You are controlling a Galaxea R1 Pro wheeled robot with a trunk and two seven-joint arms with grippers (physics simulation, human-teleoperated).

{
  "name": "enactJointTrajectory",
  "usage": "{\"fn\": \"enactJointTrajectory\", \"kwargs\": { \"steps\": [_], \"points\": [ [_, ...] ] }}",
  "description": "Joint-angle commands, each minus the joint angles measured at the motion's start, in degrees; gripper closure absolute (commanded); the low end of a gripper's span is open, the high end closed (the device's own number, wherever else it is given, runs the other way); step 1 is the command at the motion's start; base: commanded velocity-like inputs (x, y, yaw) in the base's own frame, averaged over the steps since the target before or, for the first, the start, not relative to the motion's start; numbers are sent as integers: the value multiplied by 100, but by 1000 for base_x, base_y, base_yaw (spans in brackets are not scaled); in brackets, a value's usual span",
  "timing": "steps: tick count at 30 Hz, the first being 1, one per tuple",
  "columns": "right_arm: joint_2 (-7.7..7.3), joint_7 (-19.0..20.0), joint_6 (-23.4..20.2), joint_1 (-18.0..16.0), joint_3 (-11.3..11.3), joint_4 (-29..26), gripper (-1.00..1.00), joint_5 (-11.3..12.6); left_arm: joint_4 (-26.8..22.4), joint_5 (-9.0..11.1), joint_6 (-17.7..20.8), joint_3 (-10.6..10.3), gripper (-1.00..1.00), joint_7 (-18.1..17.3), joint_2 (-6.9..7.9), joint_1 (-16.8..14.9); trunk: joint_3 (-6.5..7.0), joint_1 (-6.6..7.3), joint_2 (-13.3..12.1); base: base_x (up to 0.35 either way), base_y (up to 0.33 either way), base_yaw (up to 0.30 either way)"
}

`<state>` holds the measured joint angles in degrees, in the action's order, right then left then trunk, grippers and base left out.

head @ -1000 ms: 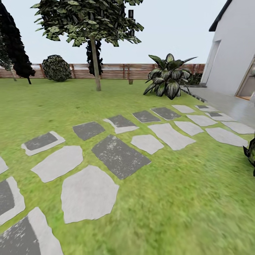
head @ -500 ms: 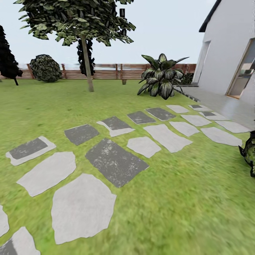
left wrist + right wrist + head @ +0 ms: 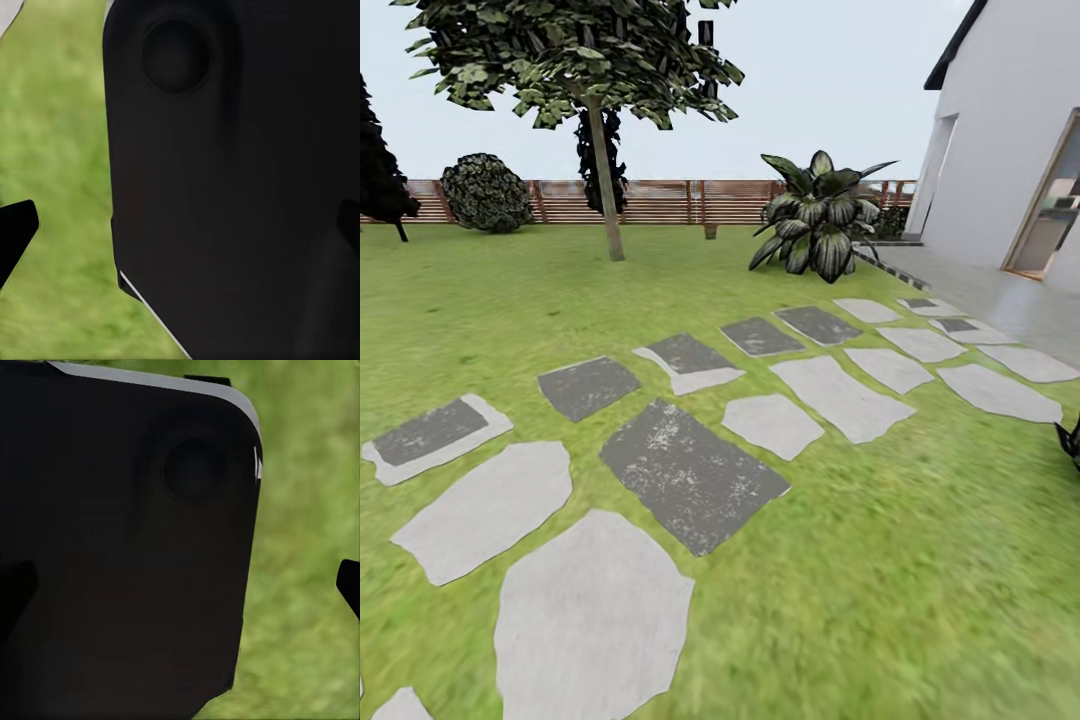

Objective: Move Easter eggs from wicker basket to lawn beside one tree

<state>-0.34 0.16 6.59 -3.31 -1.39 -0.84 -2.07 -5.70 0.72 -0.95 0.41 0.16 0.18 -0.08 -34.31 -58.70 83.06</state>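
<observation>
Grey stepping-stone slabs in two rows, dark and pale mixed, broad-leaved striped plant, round dark bush, white house wall with what may be a glass door, paved grey terrace

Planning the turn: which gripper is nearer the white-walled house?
Probably right: the white-walled house stands at the head view's right. The left gripper and the right gripper both hang over the mottled green lawn, well short of it.
</observation>
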Motion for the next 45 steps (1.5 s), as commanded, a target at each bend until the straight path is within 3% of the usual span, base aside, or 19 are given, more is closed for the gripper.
{"fn": "enactJointTrajectory", "kwargs": {
  "steps": [1,16,45],
  "points": [
    [-1,2,17,-3,-11,5,-100,-21,-1,8,-10,3,-100,2,0,-1,-5,-3,2,303,100,0],
    [2,2,17,-3,-11,5,-100,-21,-1,8,-10,3,-100,2,-2,-1,-5,-3,2,303,100,77],
    [-19,10,17,-3,-14,5,-100,-21,-1,8,-10,3,-100,2,0,-1,36,-3,2,303,100,-22]
  ]
}}
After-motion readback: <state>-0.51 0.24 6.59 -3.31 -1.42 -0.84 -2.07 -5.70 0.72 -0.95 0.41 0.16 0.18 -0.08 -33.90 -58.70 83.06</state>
